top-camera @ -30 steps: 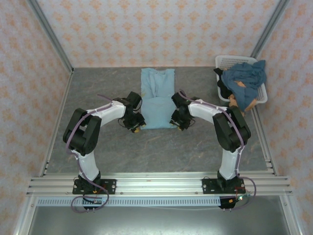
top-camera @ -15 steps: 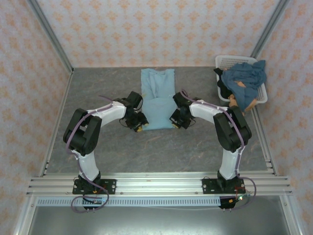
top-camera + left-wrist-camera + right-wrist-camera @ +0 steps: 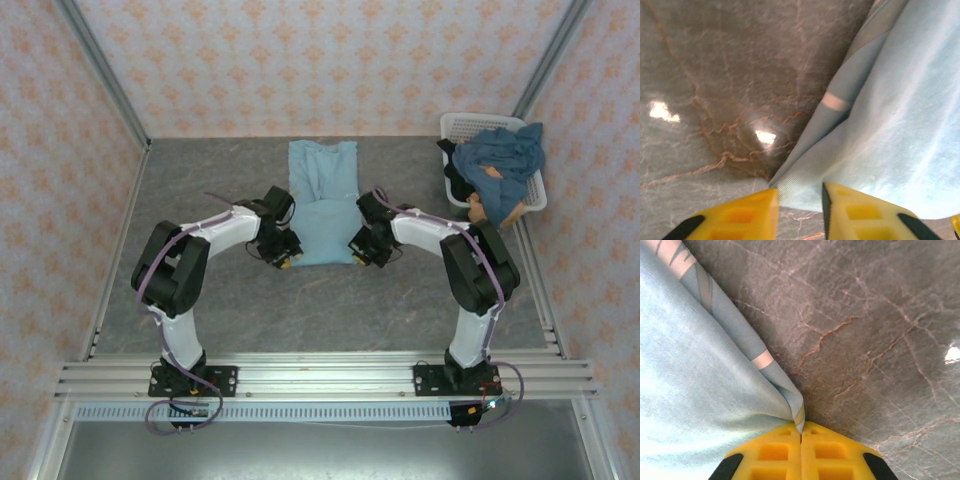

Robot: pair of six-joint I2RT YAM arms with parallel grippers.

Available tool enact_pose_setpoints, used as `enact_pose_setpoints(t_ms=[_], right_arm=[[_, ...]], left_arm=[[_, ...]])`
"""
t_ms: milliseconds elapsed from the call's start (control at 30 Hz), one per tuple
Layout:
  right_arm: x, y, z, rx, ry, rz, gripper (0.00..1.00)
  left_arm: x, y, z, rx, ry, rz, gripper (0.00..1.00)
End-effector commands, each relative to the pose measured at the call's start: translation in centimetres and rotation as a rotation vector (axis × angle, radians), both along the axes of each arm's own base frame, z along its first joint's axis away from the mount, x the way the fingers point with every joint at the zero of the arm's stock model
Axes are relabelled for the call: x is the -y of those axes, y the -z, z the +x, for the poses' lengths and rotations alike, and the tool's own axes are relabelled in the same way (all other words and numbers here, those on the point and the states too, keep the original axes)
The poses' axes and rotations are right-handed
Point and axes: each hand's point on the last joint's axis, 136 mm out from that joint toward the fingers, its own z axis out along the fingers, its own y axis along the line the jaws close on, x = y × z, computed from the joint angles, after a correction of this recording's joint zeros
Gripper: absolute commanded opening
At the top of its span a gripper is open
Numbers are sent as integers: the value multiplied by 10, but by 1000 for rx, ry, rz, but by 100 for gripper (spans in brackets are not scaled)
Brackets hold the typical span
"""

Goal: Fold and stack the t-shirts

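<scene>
Where R pincer (image 3: 801, 432) sits, lt-blue shirt (image 3: 323, 230) runs off to its left, corner pinched betw. tips. Basket (image 3: 462, 128) w/ darker blue shirt (image 3: 500, 160), far side, right of it. L pincer (image 3: 801, 200): spread, at opp. corner.

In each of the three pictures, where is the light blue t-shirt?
Top external: upper middle of the picture, between the two grippers.
Left wrist: the light blue t-shirt fills the right side.
Right wrist: left side, its corner pinched by the right gripper.
Shared landmark: the grey veined tabletop.
</scene>
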Motion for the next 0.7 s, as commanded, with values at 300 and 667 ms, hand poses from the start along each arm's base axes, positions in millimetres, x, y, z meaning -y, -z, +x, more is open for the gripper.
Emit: enact_pose_setpoints(t_ms=[300,667], right_arm=[[10,5,-20,-65,10,-32,0],[11,-1,-26,-63,11,-23,0]], left_arm=[[-6,19,-8,-82,31,91,35],[4,10,17,-18,37,110,0]])
